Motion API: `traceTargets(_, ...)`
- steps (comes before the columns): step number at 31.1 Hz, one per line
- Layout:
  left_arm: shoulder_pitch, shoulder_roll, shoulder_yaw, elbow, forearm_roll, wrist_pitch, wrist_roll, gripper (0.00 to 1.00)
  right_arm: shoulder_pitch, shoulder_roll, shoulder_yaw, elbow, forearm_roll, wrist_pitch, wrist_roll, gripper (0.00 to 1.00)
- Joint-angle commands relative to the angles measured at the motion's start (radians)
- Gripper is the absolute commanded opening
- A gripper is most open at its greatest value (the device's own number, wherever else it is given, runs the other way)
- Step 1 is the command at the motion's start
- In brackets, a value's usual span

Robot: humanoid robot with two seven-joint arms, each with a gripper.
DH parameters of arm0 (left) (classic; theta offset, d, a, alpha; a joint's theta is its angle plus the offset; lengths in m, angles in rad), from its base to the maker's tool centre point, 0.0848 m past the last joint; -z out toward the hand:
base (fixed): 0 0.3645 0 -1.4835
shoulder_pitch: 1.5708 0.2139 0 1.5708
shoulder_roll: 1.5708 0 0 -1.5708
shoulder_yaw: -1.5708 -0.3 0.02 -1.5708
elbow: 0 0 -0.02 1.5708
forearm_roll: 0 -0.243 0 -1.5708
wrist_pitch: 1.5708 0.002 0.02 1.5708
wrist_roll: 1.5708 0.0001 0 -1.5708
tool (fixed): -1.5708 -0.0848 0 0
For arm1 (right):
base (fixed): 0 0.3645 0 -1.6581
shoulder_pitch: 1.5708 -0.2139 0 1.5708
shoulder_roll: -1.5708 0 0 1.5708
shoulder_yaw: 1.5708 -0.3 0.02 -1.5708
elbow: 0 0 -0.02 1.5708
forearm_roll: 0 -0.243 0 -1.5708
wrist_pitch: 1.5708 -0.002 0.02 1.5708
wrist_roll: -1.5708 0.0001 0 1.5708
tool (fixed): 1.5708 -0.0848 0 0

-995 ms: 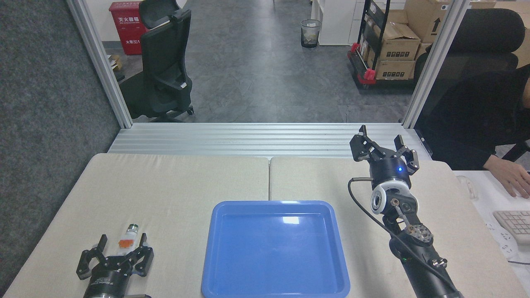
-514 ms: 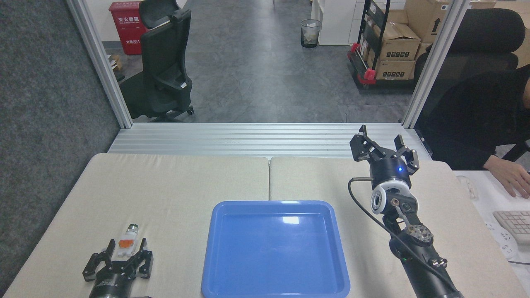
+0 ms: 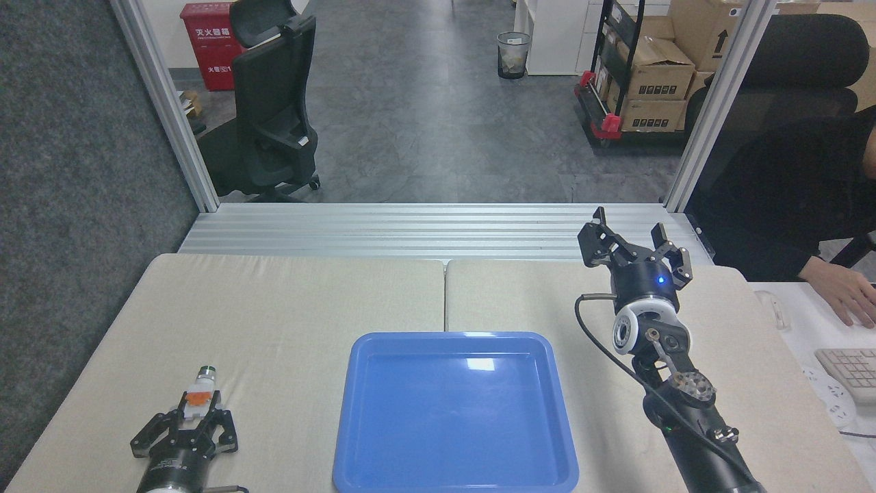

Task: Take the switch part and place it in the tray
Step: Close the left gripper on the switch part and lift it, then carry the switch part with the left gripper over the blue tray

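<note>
The switch part (image 3: 199,392) lies at the front left of the beige table, its green cap pointing away from me and its orange section showing. My left gripper (image 3: 197,412) comes in from the bottom edge and its fingers are closed against the white body of the switch part. The blue tray (image 3: 356,383) sits at the front centre, to the right of that gripper, with nothing in it. My right gripper (image 3: 631,238) is raised over the back right of the table, open, with nothing between its fingers.
A ribbed aluminium rail (image 3: 438,229) runs along the table's far edge. A person's hand (image 3: 840,291) and a keyboard (image 3: 852,370) are on a white desk at the right. A black office chair (image 3: 274,103) stands on the floor beyond the table.
My left gripper's fingers have closed in on the switch part, and gripper and part have shifted slightly left. The right arm has not moved.
</note>
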Motion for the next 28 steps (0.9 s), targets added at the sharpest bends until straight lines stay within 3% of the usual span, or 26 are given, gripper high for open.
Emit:
traceTargets(1,0.000,0.015,-0.005,-0.203,-0.004,0.009,-0.059,0.00,0.000,-0.001,0.001,-0.001,0.000,-0.001,0.000,1.00)
traceTargets(7,0.000,-0.017,-0.069,-0.375,-0.004,-0.004,-0.144,0.00,0.000,-0.001,0.001,-0.001,0.000,-0.001,0.000,1.00)
traceTargets(11,-0.004,-0.083,-0.192,-0.472,-0.004,-0.002,-0.191,0.00,0.000,-0.001,0.001,-0.001,0.000,-0.001,0.000,1.00)
traceTargets(14,-0.013,-0.168,-0.250,-0.504,-0.004,-0.004,-0.216,0.00,0.000,-0.001,0.001,0.001,0.000,-0.001,0.000,1.00)
traceTargets(16,-0.017,-0.211,-0.302,-0.512,-0.004,-0.010,-0.219,0.00,0.000,-0.001,0.001,0.001,0.000,-0.001,0.000,1.00)
traceTargets(23,-0.003,-0.227,-0.547,-0.448,-0.013,-0.010,-0.251,0.00,0.000,-0.001,0.000,0.001,0.000,-0.001,0.000,1.00)
traceTargets(28,0.014,-0.268,-0.614,-0.339,-0.106,0.019,-0.286,0.00,0.000,0.001,0.000,-0.001,0.000,-0.001,0.000,1.00)
